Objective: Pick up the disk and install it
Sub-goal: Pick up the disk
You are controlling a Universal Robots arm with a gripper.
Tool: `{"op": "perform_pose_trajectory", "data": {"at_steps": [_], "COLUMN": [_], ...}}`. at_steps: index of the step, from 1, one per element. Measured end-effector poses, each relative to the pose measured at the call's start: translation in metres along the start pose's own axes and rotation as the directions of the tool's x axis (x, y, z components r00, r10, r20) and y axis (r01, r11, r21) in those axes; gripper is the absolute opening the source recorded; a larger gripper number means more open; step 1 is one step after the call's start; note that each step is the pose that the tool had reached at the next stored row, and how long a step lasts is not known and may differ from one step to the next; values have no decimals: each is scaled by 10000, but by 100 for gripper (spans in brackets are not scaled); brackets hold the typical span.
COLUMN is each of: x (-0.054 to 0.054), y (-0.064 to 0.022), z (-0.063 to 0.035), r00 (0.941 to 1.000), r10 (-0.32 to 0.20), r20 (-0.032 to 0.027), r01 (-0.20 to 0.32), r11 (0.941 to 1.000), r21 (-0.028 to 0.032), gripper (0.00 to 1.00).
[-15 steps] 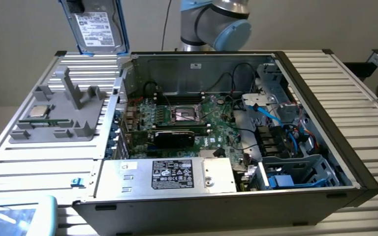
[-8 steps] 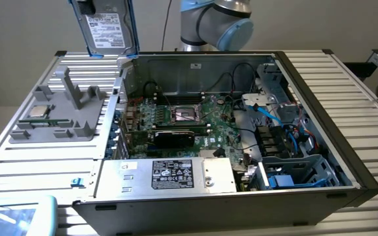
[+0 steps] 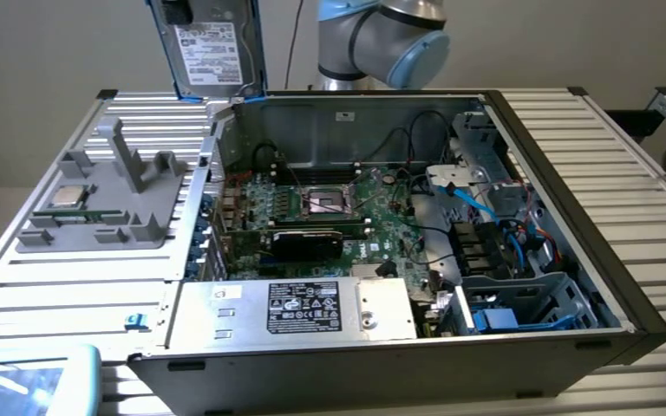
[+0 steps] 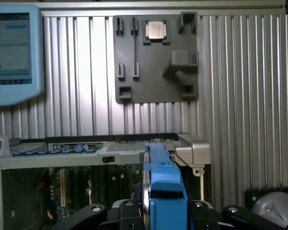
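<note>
Tool (image 4: 165,212) gripped the disk (image 3: 212,48) with jaws partway closed, holding it upright above a corner of the open computer case (image 3: 368,368).

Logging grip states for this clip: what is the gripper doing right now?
Gripper: closed, holding the disk up in the air.

A robotics lab set up for computer assembly, my counter (image 3: 610,147) of ribbed aluminium profile, an opened desktop computer (image 3: 368,368) with its motherboard (image 3: 397,227) bare, a grey parts fixture (image 3: 90,232), a blue-framed screen (image 4: 12,52), the disk (image 3: 212,52) gripped in my tool (image 4: 165,211).
</note>
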State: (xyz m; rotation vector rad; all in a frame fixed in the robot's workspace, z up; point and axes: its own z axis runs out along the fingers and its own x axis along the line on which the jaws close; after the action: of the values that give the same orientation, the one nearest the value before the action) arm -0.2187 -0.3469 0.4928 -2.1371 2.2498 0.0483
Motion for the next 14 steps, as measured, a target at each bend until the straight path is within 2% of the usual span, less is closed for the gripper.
{"op": "perform_pose_trajectory", "data": {"at_steps": [10,12,14], "x": [93,113,118], "y": [-247,-286,-300], "z": [-54,-62,-62], "r00": [10000,10000,10000], "r10": [-1,-2,-1], "r20": [-7,-20,-65], "r01": [1,2,1], "r11": [10000,10000,10000], "r21": [5,6,12], "gripper": [37,37,37]}}
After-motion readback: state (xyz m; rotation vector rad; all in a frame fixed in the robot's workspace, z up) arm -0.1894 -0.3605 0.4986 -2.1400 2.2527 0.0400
